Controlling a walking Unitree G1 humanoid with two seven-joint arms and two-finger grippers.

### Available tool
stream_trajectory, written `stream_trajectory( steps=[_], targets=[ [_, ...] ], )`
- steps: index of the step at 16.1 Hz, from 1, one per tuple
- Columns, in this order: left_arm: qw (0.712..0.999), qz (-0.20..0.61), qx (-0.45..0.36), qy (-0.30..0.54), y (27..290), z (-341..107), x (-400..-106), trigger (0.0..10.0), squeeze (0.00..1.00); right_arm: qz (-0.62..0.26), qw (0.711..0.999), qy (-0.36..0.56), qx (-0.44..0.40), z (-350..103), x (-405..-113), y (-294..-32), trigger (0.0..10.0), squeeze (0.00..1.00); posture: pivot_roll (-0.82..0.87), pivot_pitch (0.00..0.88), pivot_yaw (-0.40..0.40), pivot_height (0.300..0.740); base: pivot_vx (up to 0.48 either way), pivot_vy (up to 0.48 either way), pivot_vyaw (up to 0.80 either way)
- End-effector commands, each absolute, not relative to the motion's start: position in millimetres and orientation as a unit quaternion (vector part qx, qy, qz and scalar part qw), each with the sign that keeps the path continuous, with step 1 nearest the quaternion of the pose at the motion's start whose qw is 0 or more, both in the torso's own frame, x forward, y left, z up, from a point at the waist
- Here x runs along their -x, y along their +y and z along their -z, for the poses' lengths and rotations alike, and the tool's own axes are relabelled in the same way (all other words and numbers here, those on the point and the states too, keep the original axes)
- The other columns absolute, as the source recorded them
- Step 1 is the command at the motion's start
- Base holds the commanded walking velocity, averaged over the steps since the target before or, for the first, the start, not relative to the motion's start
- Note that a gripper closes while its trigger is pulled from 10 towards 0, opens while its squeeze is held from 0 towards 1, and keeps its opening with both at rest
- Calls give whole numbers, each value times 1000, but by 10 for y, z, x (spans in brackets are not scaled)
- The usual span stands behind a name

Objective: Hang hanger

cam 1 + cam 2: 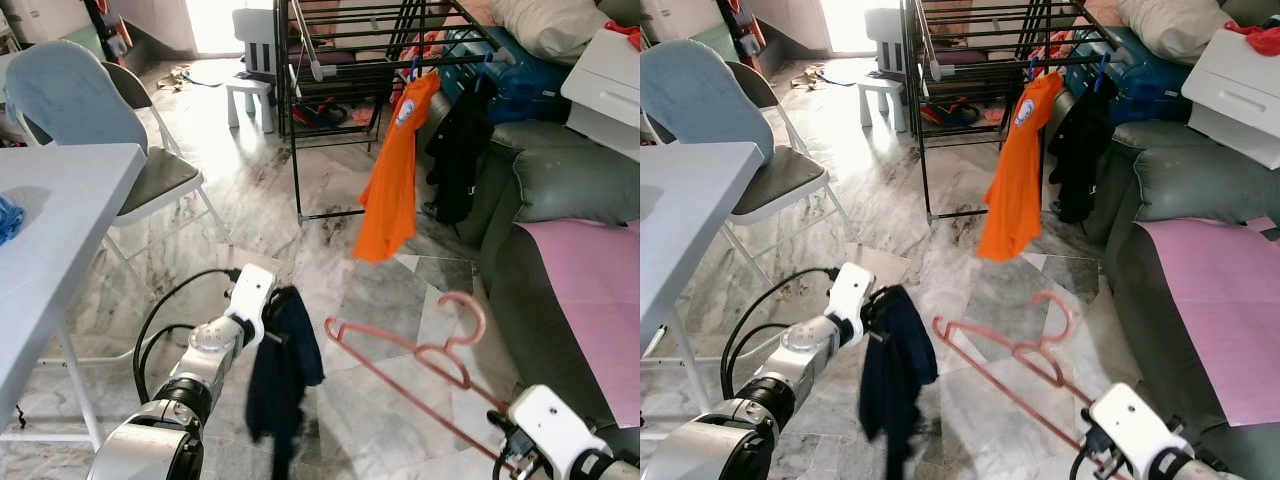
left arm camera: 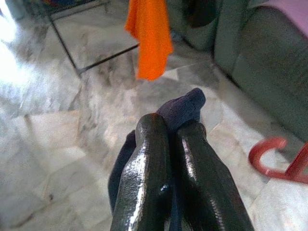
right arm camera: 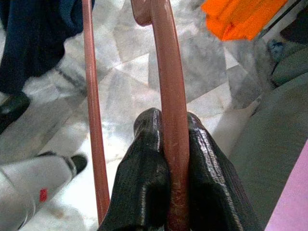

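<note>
A pink plastic hanger [image 1: 420, 360] is held out over the marble floor, its hook pointing up toward the drying rack [image 1: 330, 60]. My right gripper [image 3: 169, 126] is shut on the hanger's rim [image 3: 168, 86] at lower right. My left gripper [image 2: 173, 126] is shut on a dark navy garment [image 1: 283, 370], which hangs limp beside the hanger's left tip. An orange shirt [image 1: 395, 170] and a black garment [image 1: 460, 150] hang from the rack's rail.
A grey sofa with a pink cover [image 1: 590, 290] runs along the right. A white table [image 1: 50, 220] and a folding chair [image 1: 120, 150] stand at left. A small white stool [image 1: 250, 95] is behind, near the rack.
</note>
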State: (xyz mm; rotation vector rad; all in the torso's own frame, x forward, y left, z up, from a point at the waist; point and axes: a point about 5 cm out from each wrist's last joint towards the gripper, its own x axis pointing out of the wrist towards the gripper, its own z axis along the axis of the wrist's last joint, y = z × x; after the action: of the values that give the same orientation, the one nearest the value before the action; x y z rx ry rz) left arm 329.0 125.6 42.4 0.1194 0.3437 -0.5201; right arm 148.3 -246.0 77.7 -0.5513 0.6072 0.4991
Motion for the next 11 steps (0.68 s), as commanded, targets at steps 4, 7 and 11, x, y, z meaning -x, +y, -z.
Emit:
stream_trajectory(
  steps=[4,7,11],
  targets=[
    [947,282,-55,144,1177,-538,-3341,10000,0,-254,880,286,282,-764,-1588,-2401,10000,0,-58,0,16,740,0,0,0],
    [945,291,-53,138,1161,-563,-3347,10000,0,-257,879,281,288,-745,-1651,-2375,10000,0,-53,0,16,740,0,0,0],
    [935,334,-54,109,1108,-644,-3342,10000,0,-248,878,277,302,-737,-1757,-2400,10000,0,-47,0,16,740,0,0,0]
  ],
)
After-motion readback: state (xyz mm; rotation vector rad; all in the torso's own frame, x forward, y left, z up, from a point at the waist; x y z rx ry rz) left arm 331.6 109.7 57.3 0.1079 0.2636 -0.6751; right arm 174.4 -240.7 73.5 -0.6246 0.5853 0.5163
